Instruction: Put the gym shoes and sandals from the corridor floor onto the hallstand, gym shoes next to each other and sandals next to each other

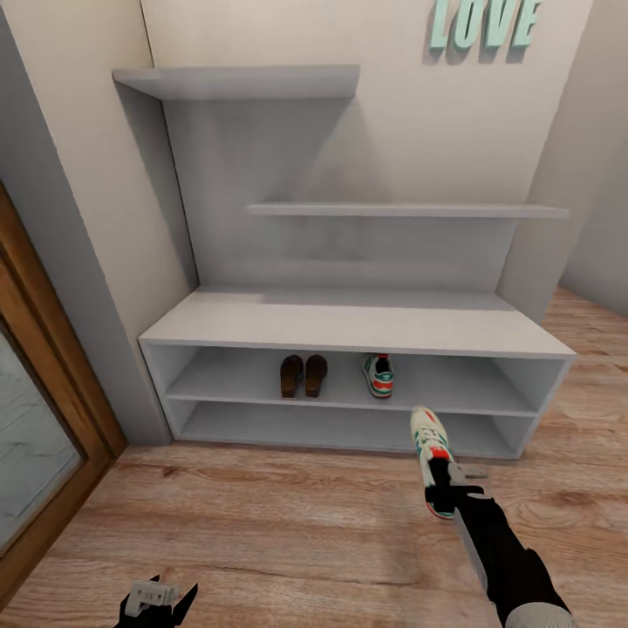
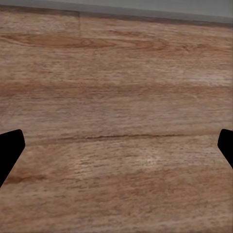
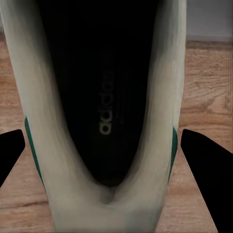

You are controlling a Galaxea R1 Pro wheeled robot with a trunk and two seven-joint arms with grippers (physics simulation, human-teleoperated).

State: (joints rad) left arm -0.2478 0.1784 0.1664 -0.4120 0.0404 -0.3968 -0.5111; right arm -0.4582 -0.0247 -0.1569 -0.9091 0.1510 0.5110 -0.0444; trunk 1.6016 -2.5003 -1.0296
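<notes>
your right gripper (image 1: 443, 488) sits low and right of centre in the head view, jaws clamped on a gym shoe (image 1: 429, 440) by its heel end, toe pointing up the frame toward the rack (image 1: 349, 327). in the right wrist view that shoe (image 3: 104, 121) runs down the middle, its dark opening with white lettering facing the camera, green stripes at both sides and a black finger (image 3: 206, 170) at each lower corner, with plank floor (image 3: 204, 87) beside it. the held shoe's toe overlaps the front of the rack's bottom shelf in the head view; you can't tell whether it touches. the second gym shoe (image 1: 378, 375) stands on the upper shoe shelf, right of centre, and both sandals (image 1: 303, 376) stand side by side on that shelf just to its left, a small gap between the pairs. your left gripper (image 1: 157, 602) is at the bottom left edge over the floor (image 1: 262, 523); in the left wrist view its finger tips (image 2: 9, 150) sit far apart at the frame's sides over bare planks (image 2: 116, 121), jaws spread wide and holding nothing. mint letters (image 1: 482, 22) hang on the wall at upper right.
</notes>
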